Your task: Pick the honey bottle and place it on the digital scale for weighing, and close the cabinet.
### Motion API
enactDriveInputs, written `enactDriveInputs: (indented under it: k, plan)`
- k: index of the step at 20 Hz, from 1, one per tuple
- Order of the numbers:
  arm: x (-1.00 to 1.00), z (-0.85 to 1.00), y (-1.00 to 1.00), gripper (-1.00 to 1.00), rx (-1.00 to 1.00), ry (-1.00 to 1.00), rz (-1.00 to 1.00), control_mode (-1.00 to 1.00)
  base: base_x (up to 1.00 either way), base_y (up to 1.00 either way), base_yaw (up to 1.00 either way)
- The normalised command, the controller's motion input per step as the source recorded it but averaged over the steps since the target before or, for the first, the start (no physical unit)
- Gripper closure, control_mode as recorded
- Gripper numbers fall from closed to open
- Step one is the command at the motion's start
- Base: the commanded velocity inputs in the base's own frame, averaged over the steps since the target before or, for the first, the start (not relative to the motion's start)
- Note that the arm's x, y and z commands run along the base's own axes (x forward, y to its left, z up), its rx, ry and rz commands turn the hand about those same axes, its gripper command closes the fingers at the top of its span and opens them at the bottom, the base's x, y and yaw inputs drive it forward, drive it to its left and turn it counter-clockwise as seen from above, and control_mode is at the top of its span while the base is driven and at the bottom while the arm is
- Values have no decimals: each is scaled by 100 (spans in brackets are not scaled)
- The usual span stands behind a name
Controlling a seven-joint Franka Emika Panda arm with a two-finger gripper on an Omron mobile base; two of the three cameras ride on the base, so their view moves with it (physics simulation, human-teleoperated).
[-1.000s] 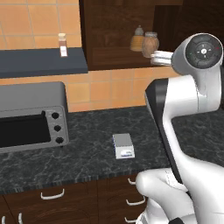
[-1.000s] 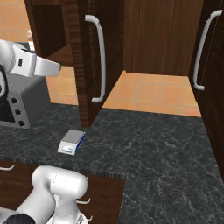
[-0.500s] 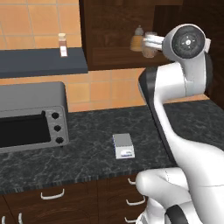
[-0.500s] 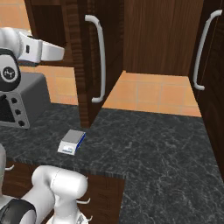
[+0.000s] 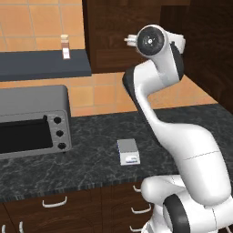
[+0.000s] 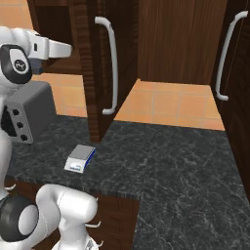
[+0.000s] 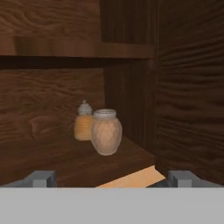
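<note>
The honey bottle (image 7: 106, 132), an amber bell-shaped bottle with a pointed pale top, stands on the shelf (image 7: 52, 164) inside the open cabinet (image 6: 93, 73). My gripper (image 7: 111, 181) is open and level with the bottle, a short way in front of it, with nothing between its fingertips (image 7: 41, 178). In the left base view the gripper (image 5: 128, 41) points into the dark cabinet (image 5: 109, 32), and my arm hides the bottle. The right base view has the gripper (image 6: 68, 49) beside the open door. The digital scale (image 5: 128, 151) (image 6: 80, 157) lies bare on the dark counter below.
A squat brown jar stands just in front and right of the honey bottle. A grey toaster oven (image 5: 32, 120) sits on the counter at left, with a slim bottle (image 5: 66, 47) on the shelf above. The open door's silver handle (image 6: 111, 63) juts out over the counter.
My arm has raised the hand and carried it left, toward the inside of the open cabinet. Nothing else has moved.
</note>
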Motion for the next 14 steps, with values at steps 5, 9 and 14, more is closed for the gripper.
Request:
enactDriveInputs:
  k: [5,9,14]
  plan:
    - [79,0,5,-100,-5,4,-1,-100,0,0,0]
    - [79,0,0,-100,-2,3,0,-100,0,0,0]
    - [54,3,-5,-100,0,4,0,-100,0,0,0]
